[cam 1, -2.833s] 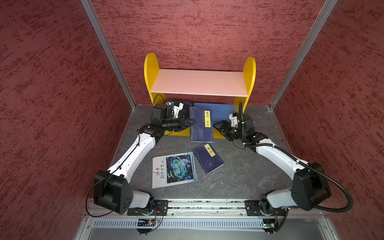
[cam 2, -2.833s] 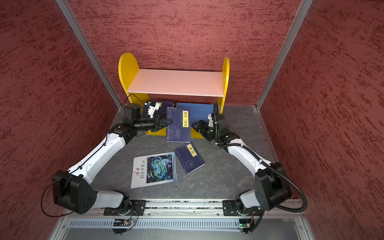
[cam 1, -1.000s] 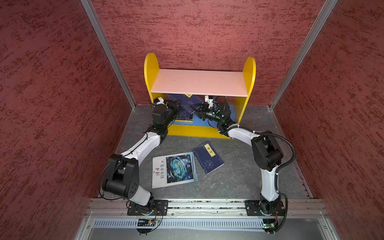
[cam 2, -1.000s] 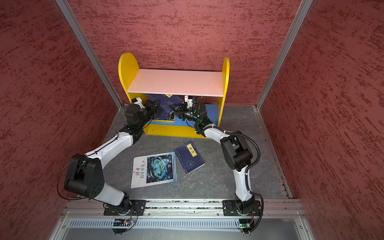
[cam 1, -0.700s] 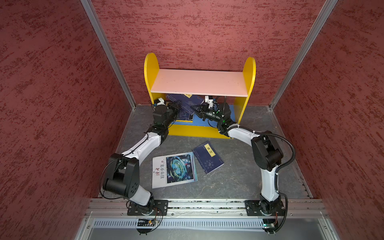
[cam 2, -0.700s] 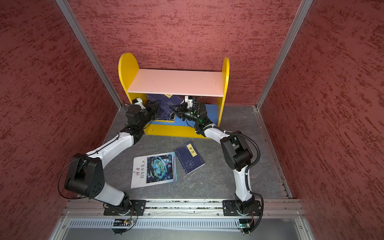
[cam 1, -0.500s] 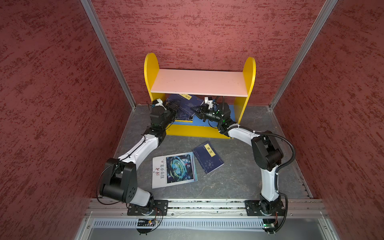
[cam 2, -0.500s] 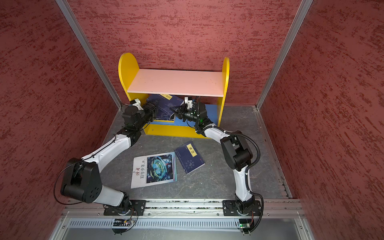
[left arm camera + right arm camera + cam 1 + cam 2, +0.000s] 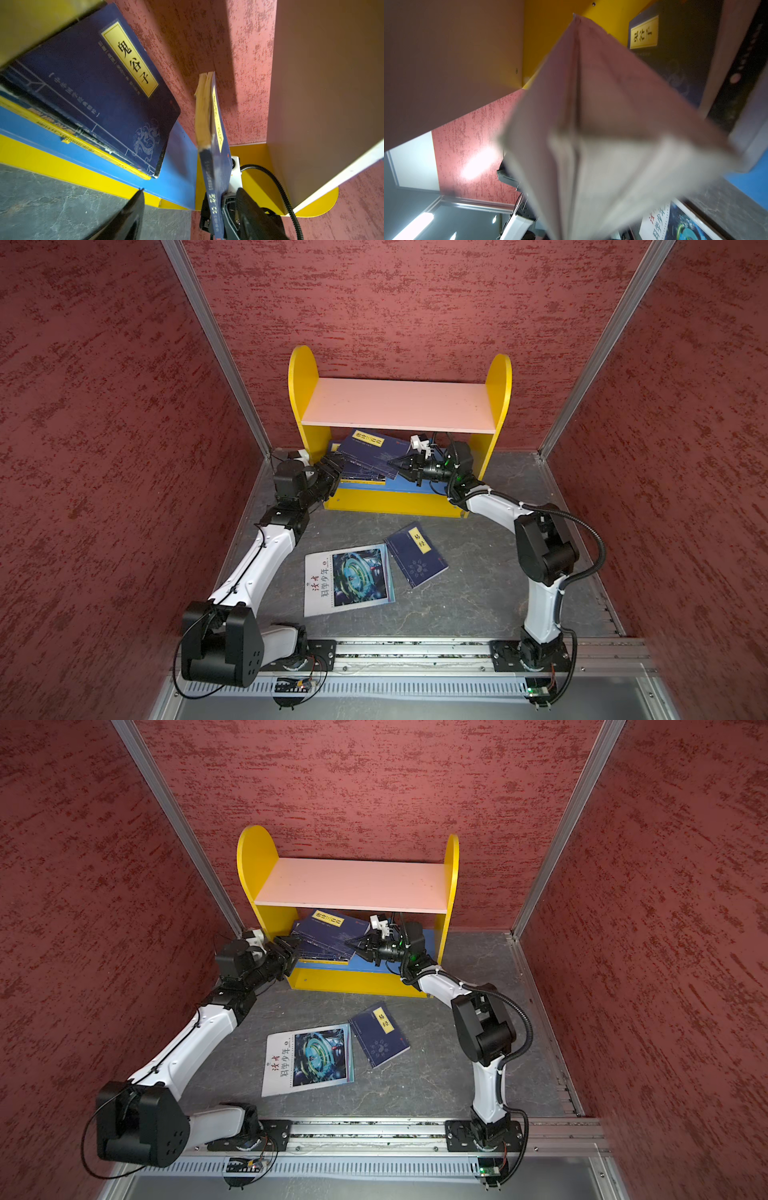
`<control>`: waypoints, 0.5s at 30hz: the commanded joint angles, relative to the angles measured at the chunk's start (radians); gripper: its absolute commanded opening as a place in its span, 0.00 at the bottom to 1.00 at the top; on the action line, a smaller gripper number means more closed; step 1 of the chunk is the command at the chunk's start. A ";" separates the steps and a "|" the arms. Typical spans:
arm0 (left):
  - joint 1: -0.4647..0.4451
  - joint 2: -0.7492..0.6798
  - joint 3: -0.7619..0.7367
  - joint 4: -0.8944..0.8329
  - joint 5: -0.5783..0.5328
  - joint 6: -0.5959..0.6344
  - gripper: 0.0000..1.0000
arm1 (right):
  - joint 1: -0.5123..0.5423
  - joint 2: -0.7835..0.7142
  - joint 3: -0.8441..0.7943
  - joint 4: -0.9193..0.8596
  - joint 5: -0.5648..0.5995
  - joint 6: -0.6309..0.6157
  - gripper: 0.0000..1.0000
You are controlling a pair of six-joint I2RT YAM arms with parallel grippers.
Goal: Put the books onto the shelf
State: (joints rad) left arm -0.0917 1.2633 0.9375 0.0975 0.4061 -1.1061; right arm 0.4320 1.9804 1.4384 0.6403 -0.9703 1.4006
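Observation:
The shelf [image 9: 399, 404] [image 9: 349, 886] stands at the back wall. A navy book with a yellow label [image 9: 365, 448] [image 9: 328, 928] [image 9: 216, 133] leans tilted in the lower tier over a navy book [image 9: 93, 79] and a yellow book [image 9: 99, 152]. My right gripper [image 9: 399, 466] [image 9: 353, 944] is shut on the tilted book's right edge, and its pages [image 9: 591, 124] fill the right wrist view and hide the fingers. My left gripper [image 9: 334, 470] [image 9: 291, 952] [image 9: 191, 190] is open at that book's left corner. A white magazine [image 9: 348, 580] [image 9: 309, 1058] and another navy book [image 9: 415, 553] [image 9: 379, 1033] lie on the floor.
The pink upper board is bare, and the blue lower board [image 9: 178, 166] shows free at its right end. Red walls close in on three sides. A metal rail [image 9: 415, 651] carrying both arm bases runs along the front.
My left gripper has opened and let go of the navy book, drawing back a little to the left. The right gripper has tightened on the book and risen.

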 commanded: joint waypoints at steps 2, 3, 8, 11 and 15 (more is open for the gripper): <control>0.012 0.001 -0.027 0.092 0.094 -0.005 0.61 | -0.007 -0.073 0.004 0.064 -0.074 -0.004 0.09; 0.011 0.005 -0.029 0.106 0.100 -0.009 0.57 | -0.008 -0.073 0.007 0.065 -0.077 -0.004 0.10; 0.012 0.013 -0.044 0.166 0.099 -0.036 0.45 | -0.007 -0.072 0.018 0.050 -0.098 -0.015 0.10; 0.010 0.029 -0.036 0.173 0.105 -0.040 0.41 | -0.008 -0.071 0.020 0.039 -0.104 -0.021 0.10; 0.003 0.060 -0.025 0.191 0.117 -0.055 0.34 | -0.005 -0.063 0.027 0.038 -0.085 -0.024 0.11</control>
State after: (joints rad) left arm -0.0872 1.3037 0.9012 0.2481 0.5018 -1.1538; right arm 0.4320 1.9785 1.4384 0.6243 -1.0512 1.4063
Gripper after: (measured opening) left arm 0.349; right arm 0.118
